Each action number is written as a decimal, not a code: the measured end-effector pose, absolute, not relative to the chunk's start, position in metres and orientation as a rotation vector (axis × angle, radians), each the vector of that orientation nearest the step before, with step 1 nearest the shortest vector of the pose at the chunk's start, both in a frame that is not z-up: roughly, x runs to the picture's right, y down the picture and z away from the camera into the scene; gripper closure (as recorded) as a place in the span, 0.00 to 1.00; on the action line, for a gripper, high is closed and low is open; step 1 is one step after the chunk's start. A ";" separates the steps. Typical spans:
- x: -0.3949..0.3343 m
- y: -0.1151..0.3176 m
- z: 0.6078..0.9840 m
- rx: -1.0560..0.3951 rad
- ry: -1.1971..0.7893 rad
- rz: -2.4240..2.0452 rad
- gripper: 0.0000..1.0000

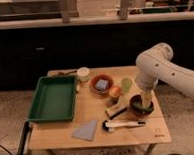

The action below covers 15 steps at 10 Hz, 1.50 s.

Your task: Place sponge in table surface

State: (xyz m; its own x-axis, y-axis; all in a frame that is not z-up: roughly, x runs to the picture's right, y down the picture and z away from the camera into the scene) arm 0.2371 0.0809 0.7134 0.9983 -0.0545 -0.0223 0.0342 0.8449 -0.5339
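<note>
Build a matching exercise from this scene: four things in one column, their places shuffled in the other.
Things:
1. sponge
2. grey-blue cloth
3. green tray
4. gripper

Places:
A. at the dark bowl, on the right
B. on the left end of the table surface
C. inside the reddish bowl
D. lying flat near the front edge

Pairs: 1-C, 2-D, 3-B, 4-A

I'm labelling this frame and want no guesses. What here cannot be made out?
In the camera view:
Inside of the dark round bowl: covered by the gripper hanging over it at the table's right.
Underside of the small light-blue sponge: hidden by the reddish-brown bowl holding it.
White robot arm: cut by the right edge.
Dark mark on the light wooden tabletop: too small.
</note>
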 end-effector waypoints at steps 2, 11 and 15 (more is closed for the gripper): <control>0.220 0.072 0.724 -0.555 0.029 -0.060 0.20; 0.179 0.050 0.755 -0.544 -0.006 -0.080 0.20; 0.161 0.043 0.775 -0.546 -0.043 -0.098 0.20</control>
